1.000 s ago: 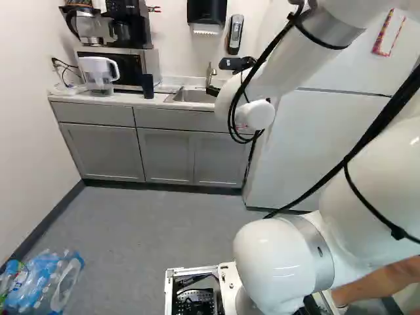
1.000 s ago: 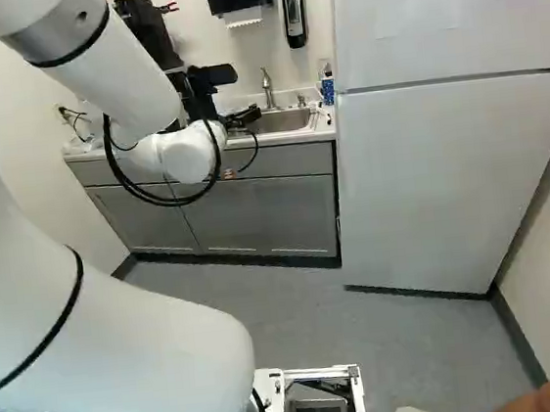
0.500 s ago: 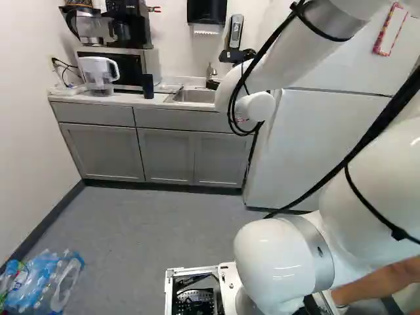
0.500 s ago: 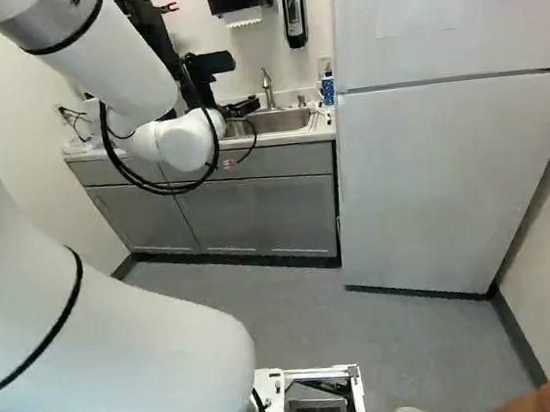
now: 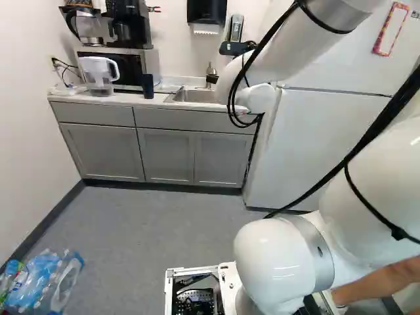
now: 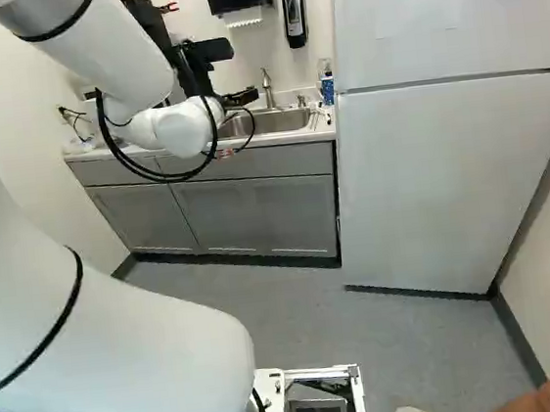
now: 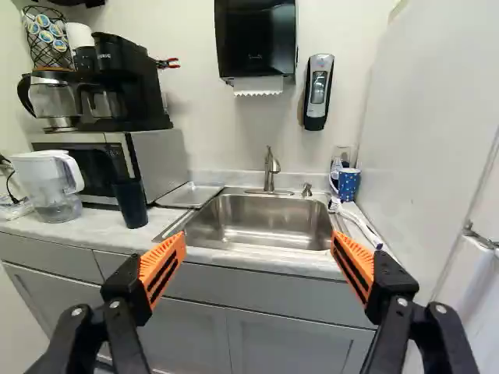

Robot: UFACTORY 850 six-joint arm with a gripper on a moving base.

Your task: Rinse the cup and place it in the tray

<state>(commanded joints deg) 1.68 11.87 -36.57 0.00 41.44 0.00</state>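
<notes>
The pincer is spread wide, holding nothing; bring it in level, centred on the cup before closing. On the tabletop, a dark tumbler stands beside the metal tray; a blue dotted cup stands past the sink. Which needs rinsing is unclear; their insides are hidden.

The white arm extends toward the sink, its gripper facing the sink, orange-padded fingers spread wide.
</notes>
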